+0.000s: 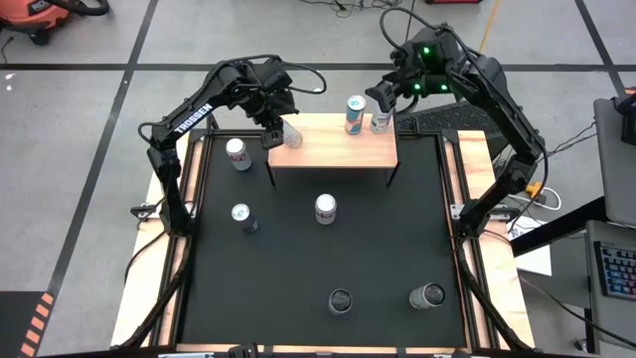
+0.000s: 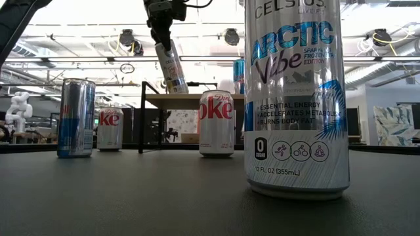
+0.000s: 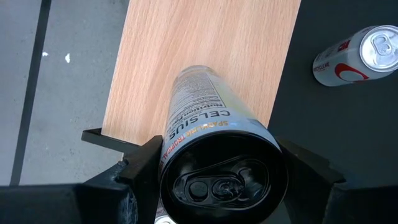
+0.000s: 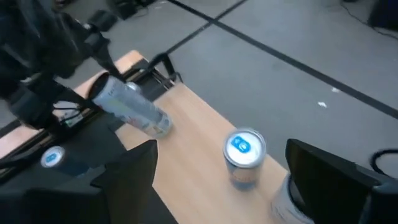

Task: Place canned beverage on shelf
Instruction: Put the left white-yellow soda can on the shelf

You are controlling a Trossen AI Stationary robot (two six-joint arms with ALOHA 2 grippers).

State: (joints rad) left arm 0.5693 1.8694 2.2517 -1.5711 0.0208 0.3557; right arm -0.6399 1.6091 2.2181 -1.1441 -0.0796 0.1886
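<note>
Both robot arms are dark, almost black, made of long thin tubes joined by round fat joints. The left arm (image 1: 189, 124) has the white word TROSSEN printed along one tube. Black cables loop over the top of each arm. The right arm (image 1: 497, 109) has small green lights glowing near its wrist.

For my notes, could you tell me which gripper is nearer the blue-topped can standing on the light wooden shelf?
Right gripper, open just beside the blue-topped can; left gripper holds a tilted can at the shelf's other end.
</note>
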